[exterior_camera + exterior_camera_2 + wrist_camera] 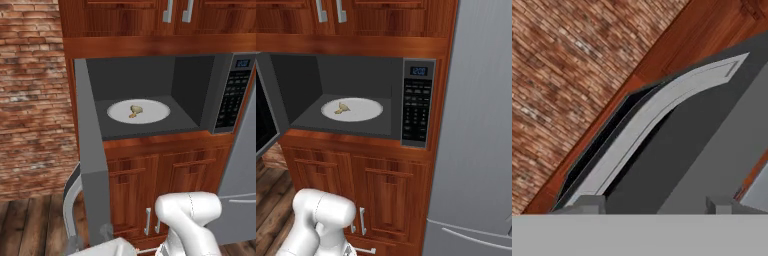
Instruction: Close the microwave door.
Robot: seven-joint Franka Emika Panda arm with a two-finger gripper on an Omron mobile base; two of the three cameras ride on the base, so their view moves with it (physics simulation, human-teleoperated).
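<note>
Microwave door [92, 165] swung wide open, hinged on left of microwave [356, 95], edge-on toward room, long axis vertical. Curved silver handle [657, 107] on outer face, running along door. End effector [654, 202] low by door's bottom edge, in front of door's free edge by handle, tips apart, nothing between them. Door must swing rightward toward cavity; push comes from outer side. Inside cavity: white plate [150, 114] carrying small tan food morsel [135, 111]. Keypad panel [417, 102] at right.
</note>
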